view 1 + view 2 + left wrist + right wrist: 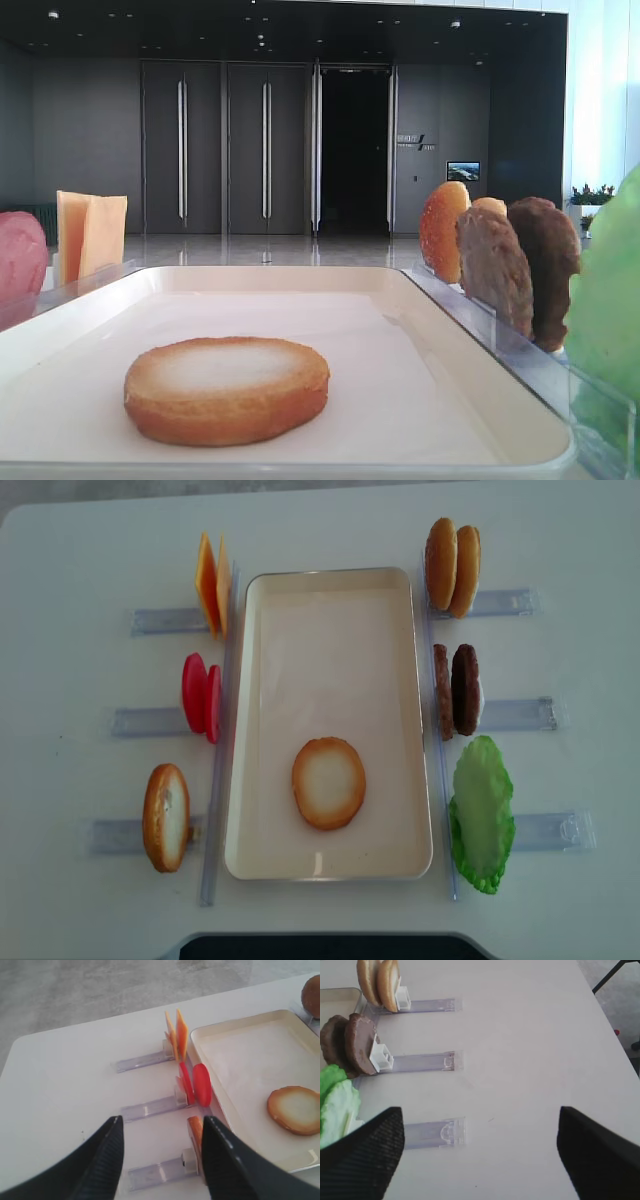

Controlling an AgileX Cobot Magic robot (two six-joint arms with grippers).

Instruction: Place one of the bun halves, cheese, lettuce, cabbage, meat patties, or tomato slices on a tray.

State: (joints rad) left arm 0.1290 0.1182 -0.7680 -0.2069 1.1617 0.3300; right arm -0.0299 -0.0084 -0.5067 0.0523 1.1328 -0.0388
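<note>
A bun half [328,782] lies flat, pale face up, in the near part of the cream tray [330,590]. On the left racks stand cheese [210,582], tomato slices [201,695] and another bun half [166,817]. On the right racks stand two buns [452,565], meat patties [457,690] and green lettuce leaves [482,810]; I cannot tell a cabbage apart from them. My left gripper [162,1122] is open above the table, its fingers well short of the racked bun half [195,1132]. My right gripper [480,1112] is open wide and held up, well short of the lettuce rack [435,1132].
Clear plastic racks [160,620] stick out from both long sides of the tray. The white table's edge [30,1040] runs behind the left racks. A dark part of the robot [330,947] shows at the table's near edge.
</note>
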